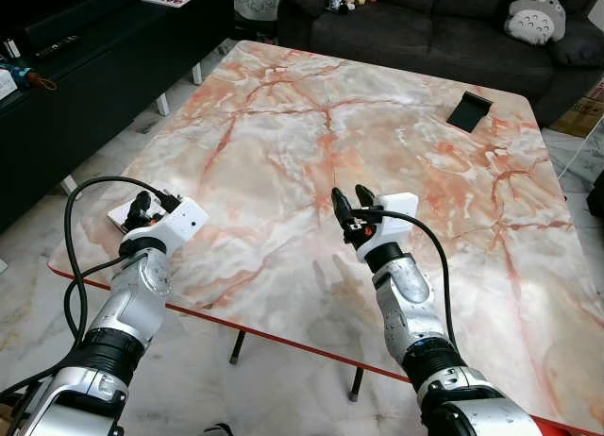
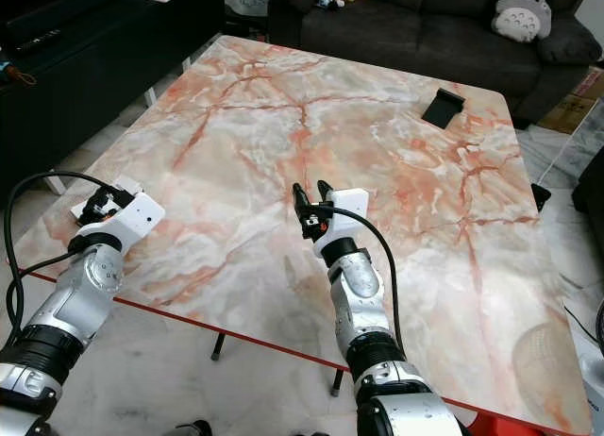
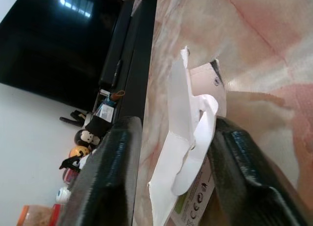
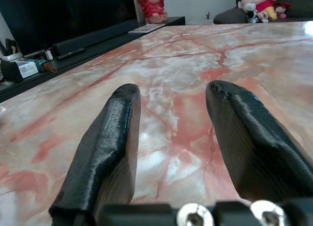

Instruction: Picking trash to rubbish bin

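Straddling crumpled white packaging [image 3: 188,152], mostly hidden behind it, the left claw [image 1: 151,208] gapes; right claw [image 1: 352,208] open.

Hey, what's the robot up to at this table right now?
The robot is clearing trash off the marble table. Its left gripper is at the table's near left corner, fingers open on either side of a piece of white packaging lying there, not yet closed on it. The right gripper hovers open and empty over the middle of the table. A small black object sits near the far edge.
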Available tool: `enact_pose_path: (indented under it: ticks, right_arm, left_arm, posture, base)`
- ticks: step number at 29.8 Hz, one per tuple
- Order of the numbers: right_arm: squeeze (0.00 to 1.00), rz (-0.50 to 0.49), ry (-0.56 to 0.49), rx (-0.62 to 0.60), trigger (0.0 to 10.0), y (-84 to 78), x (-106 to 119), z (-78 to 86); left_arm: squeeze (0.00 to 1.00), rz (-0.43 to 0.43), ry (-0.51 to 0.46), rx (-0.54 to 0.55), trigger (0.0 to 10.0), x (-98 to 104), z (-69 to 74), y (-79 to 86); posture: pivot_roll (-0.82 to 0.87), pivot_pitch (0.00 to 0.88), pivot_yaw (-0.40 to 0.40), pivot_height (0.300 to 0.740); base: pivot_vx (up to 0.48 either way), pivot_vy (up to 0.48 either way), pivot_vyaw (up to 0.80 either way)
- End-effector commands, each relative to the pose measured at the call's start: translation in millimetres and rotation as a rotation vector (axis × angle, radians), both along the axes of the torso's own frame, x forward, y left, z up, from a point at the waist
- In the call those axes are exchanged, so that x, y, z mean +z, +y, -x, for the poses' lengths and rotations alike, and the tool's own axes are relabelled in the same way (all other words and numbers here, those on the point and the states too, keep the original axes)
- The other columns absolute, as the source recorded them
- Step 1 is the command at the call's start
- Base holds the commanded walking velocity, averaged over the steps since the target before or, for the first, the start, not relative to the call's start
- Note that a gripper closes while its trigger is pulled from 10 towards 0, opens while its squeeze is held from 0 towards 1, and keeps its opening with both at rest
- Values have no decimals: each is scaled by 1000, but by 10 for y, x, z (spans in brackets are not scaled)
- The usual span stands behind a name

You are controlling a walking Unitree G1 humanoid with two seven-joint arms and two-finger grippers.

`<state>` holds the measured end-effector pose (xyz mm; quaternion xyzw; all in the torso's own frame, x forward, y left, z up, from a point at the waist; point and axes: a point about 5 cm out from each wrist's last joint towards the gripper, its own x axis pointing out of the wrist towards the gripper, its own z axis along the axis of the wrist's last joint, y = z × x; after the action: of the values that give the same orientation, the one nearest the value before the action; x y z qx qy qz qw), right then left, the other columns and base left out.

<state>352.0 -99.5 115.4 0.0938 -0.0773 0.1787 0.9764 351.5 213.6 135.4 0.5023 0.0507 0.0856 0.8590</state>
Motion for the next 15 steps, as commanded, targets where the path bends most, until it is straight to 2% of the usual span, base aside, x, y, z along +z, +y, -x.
enact_pose_path:
  ticks: [1, 15]
  right_arm:
    - [0, 5, 16, -5, 10000, -30, -33, 10]
    - [0, 6, 16, 0, 10000, -18, -34, 12]
  left_arm:
    - [0, 2, -10, -4, 0, 17, -15, -13]
    - [0, 29, -18, -14, 0, 19, -18, -55]
  posture:
    - [92, 115, -118, 740]
    - [90, 115, -119, 740]
  base:
    - [0, 0, 0]
    - [0, 0, 0]
